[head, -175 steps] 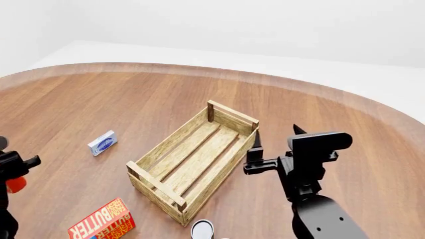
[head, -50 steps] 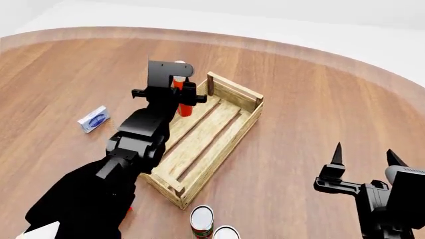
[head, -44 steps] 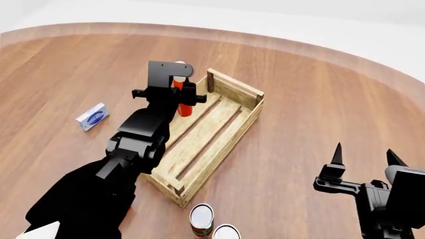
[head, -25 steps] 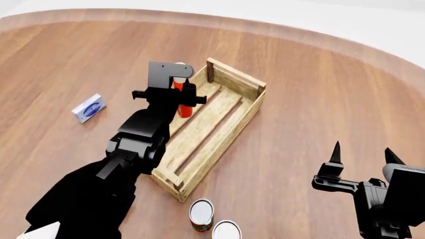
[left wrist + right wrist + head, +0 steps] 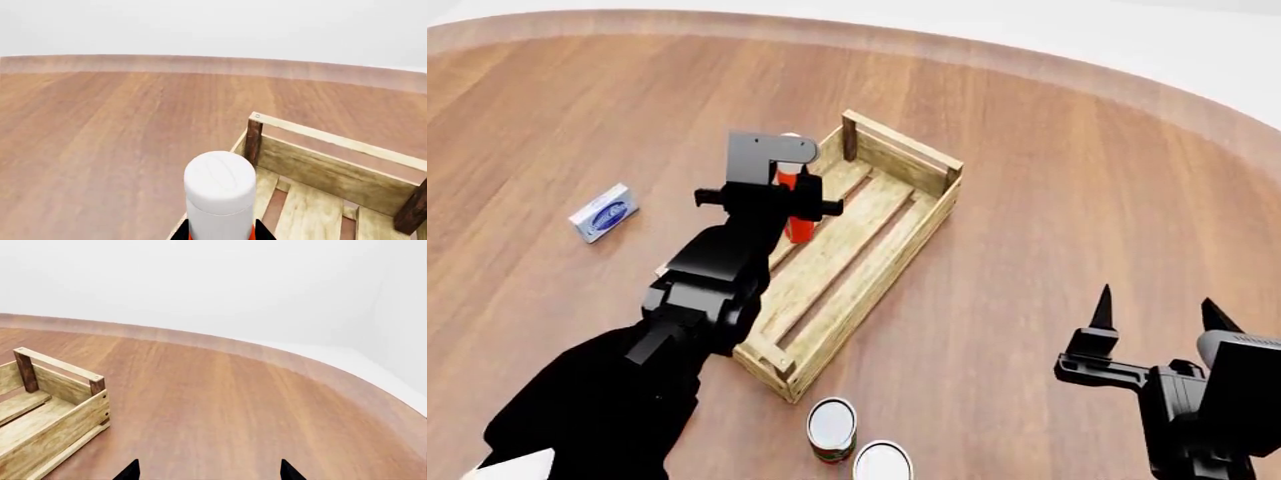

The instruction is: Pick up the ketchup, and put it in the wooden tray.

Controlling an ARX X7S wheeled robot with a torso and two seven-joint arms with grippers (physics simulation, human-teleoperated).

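Red-orange ketchup [image 5: 797,215], white cap up, sits clamped upright in the left gripper [image 5: 794,196], hanging over the far left part of the wooden tray [image 5: 897,232], above its slatted floor. Right gripper [image 5: 1152,318] hovers well apart, prongs spread wide, holding nothing.

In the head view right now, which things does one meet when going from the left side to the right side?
Small blue-and-white box → left gripper holding the ketchup → wooden tray → right gripper. The two cans near the bottom edge overlap the tray's span, so I leave them out.
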